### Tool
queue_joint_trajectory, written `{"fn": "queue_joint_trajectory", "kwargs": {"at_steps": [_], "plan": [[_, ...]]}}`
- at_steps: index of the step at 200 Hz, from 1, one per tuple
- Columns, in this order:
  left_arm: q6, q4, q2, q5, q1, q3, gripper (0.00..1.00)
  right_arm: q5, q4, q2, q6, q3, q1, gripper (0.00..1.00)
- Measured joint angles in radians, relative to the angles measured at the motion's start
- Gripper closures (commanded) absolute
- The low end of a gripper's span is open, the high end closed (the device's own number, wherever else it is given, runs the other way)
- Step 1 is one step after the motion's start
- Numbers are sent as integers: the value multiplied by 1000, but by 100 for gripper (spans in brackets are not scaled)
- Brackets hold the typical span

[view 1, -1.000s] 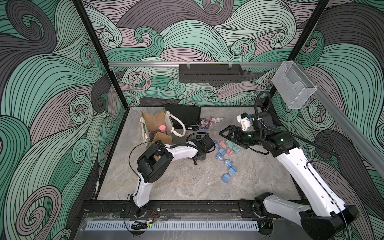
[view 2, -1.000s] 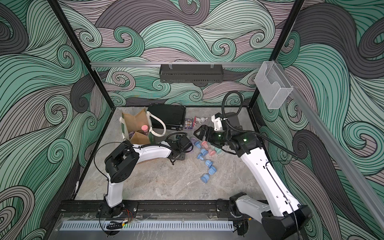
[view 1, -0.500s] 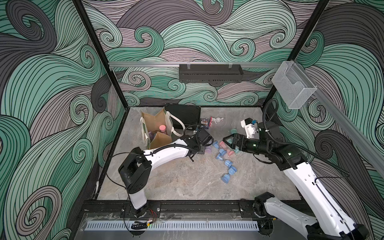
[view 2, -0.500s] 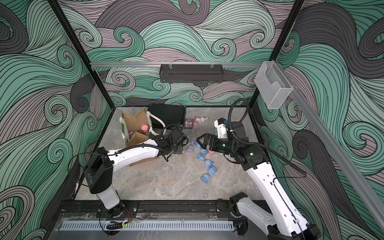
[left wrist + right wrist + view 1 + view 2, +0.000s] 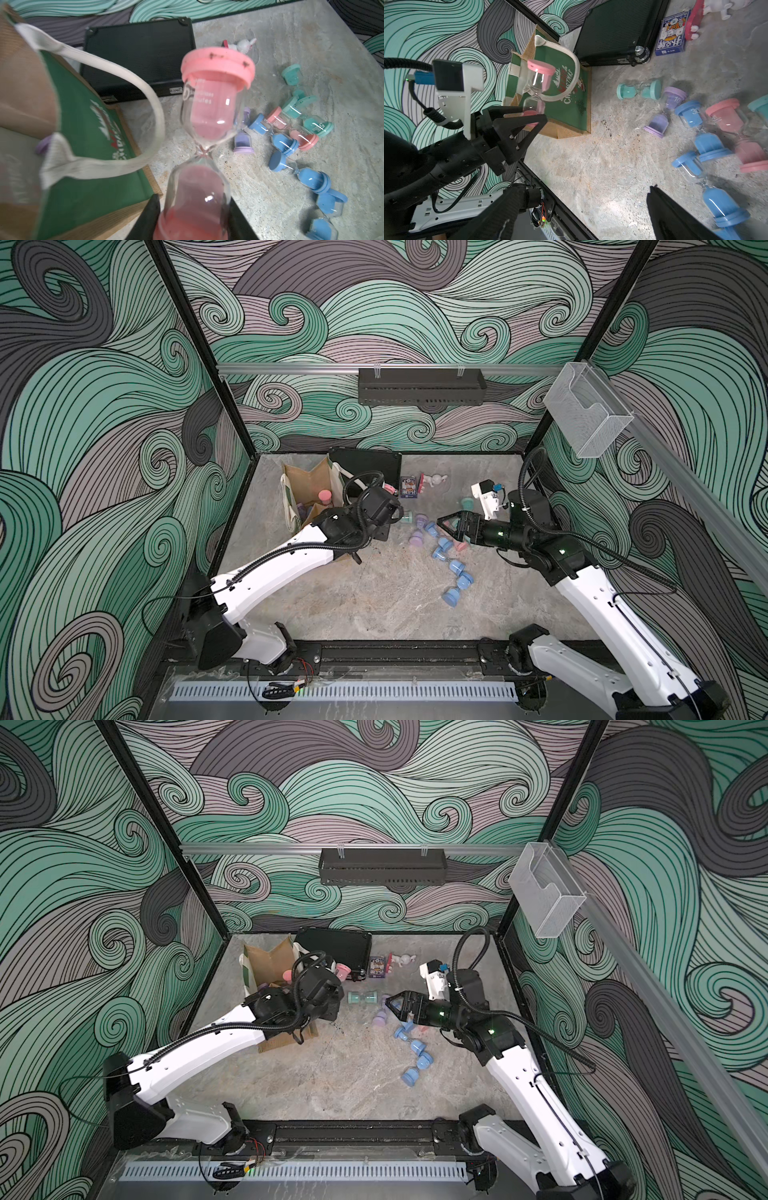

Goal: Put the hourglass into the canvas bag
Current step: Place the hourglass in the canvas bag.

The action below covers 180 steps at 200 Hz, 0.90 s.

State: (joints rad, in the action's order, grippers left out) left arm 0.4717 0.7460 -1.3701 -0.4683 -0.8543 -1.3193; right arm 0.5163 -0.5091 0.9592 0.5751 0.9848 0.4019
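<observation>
- The left arm (image 5: 282,568) is stretched from the near left base toward the far side, with its wrist bent just right of the canvas bag (image 5: 307,481).
- The left gripper (image 5: 532,116) is clamped on the lower bulb of a pink hourglass (image 5: 538,83), which is held roughly upright.
- The hourglass is seen in the air just beside the bag's green right panel, by the cream handle (image 5: 155,108), outside the opening.
- The right arm (image 5: 582,585) is leaned from the near right base toward the left, with the forearm nearly level.
- The right gripper (image 5: 445,526) is spread wide and empty above loose hourglasses (image 5: 456,566) scattered on the table (image 5: 374,605).
</observation>
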Motion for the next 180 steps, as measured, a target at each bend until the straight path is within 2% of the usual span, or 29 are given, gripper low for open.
{"fn": "queue_joint_trajectory", "kwargs": {"at_steps": [40, 76, 146, 180], "plan": [[-51, 101, 45, -27, 100, -30, 77, 31, 69, 74, 44, 29, 91, 0], [-83, 142, 46, -25, 235, -40, 77, 58, 130, 120, 81, 121, 175, 0], [-122, 145, 68, 58, 378, -59, 79, 90, 199, 130, 126, 198, 212, 0], [-129, 152, 64, 98, 445, -111, 81, 97, 212, 132, 148, 216, 216, 0]]}}
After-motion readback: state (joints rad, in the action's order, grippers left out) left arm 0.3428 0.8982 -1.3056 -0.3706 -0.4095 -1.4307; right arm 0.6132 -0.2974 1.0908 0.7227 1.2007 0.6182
